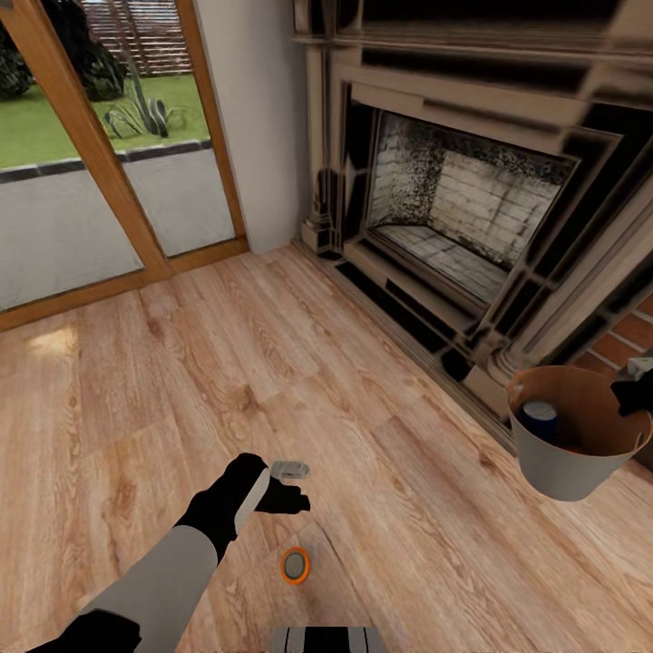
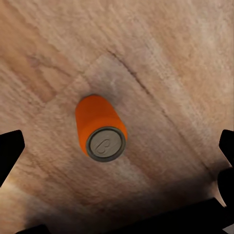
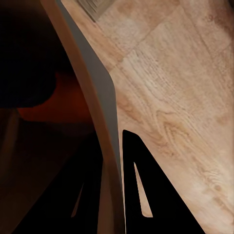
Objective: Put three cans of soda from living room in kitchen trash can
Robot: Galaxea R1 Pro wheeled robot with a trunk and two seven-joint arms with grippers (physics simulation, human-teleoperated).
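Observation:
An orange-red soda can (image 1: pixel 295 566) stands upright on the wood floor just in front of my base. My left gripper (image 1: pixel 292 484) hovers open above and slightly beyond it. In the left wrist view the can (image 2: pixel 100 127) sits between the spread fingers (image 2: pixel 9 152), untouched. My right gripper (image 1: pixel 635 395) is shut on the rim of the trash can (image 1: pixel 567 453), holding it in the air at the right. Its wall (image 3: pixel 92 85) passes between the right gripper's (image 3: pixel 111 195) fingers. A dark blue can (image 1: pixel 539 420) lies inside the bin, with a bit of orange showing beside it.
An ornate fireplace (image 1: pixel 453 199) fills the wall ahead and to the right, with brick (image 1: pixel 626 337) beside it. A wood-framed glass door (image 1: pixel 91 136) stands at the left. Open wood floor (image 1: pixel 181 381) lies between them.

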